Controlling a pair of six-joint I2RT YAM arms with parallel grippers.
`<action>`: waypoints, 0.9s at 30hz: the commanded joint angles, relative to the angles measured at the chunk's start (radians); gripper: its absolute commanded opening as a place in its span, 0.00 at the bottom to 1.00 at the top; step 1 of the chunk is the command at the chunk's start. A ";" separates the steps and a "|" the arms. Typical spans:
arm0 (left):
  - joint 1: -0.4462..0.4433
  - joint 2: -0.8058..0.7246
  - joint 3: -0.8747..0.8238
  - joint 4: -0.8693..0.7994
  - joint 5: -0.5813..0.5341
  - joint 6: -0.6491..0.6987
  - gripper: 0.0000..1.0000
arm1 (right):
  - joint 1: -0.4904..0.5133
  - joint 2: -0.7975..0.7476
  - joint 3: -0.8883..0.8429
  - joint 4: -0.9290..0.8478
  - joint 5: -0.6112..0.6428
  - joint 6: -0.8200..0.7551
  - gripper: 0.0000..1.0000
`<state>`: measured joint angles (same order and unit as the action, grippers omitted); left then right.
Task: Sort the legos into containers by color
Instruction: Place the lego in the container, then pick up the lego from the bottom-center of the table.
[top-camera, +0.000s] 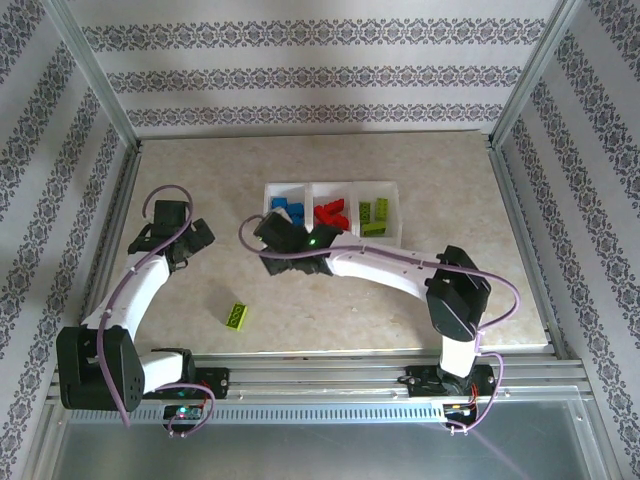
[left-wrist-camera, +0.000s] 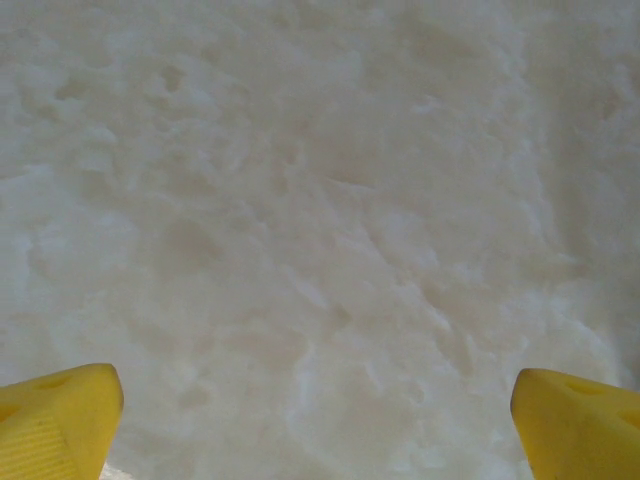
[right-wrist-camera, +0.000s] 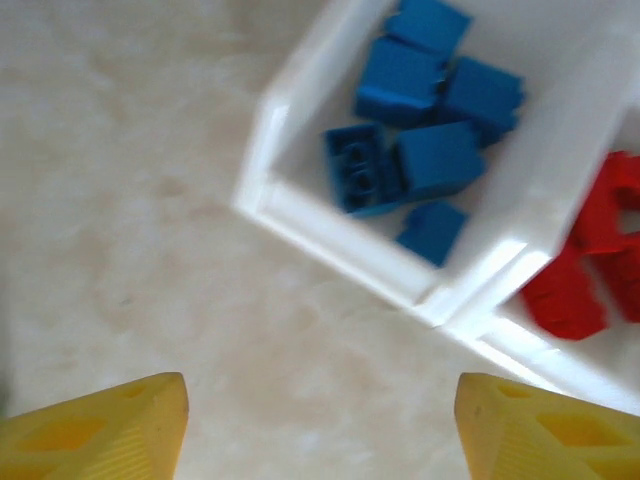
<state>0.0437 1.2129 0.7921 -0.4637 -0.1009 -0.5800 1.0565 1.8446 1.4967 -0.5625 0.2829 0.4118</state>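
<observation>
The containers (top-camera: 312, 186) form one white tray of three bins at the table's middle. Blue legos (top-camera: 288, 211) lie in the left bin, red ones (top-camera: 331, 212) in the middle, lime green ones (top-camera: 373, 216) in the right. One lime green lego (top-camera: 237, 316) lies loose on the table toward the front. My right gripper (top-camera: 276, 240) hovers at the tray's front left corner, open and empty; the right wrist view has my right gripper (right-wrist-camera: 320, 440) over bare table, the blue legos (right-wrist-camera: 420, 130) and red legos (right-wrist-camera: 590, 275) beyond the rim (right-wrist-camera: 330, 230). My left gripper (top-camera: 194, 243) (left-wrist-camera: 315, 430) stands open over bare table.
The marble-patterned table (top-camera: 397, 310) is fenced by an aluminium frame (top-camera: 520, 215) and patterned walls. The right arm (top-camera: 400, 268) arcs across the front of the tray. Open tabletop lies between the loose green lego and the left gripper.
</observation>
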 joint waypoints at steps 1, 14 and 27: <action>0.049 0.008 0.023 -0.035 0.017 0.011 1.00 | 0.055 0.051 0.025 -0.021 -0.044 0.077 0.80; 0.182 -0.054 -0.027 -0.049 0.020 0.011 1.00 | 0.148 0.189 0.175 -0.112 -0.039 0.053 0.98; 0.228 -0.106 -0.055 -0.031 0.000 -0.015 1.00 | 0.172 0.323 0.329 -0.185 -0.066 0.015 0.98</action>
<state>0.2554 1.1301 0.7525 -0.4755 -0.0818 -0.5816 1.2125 2.1349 1.7878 -0.6964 0.2302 0.4458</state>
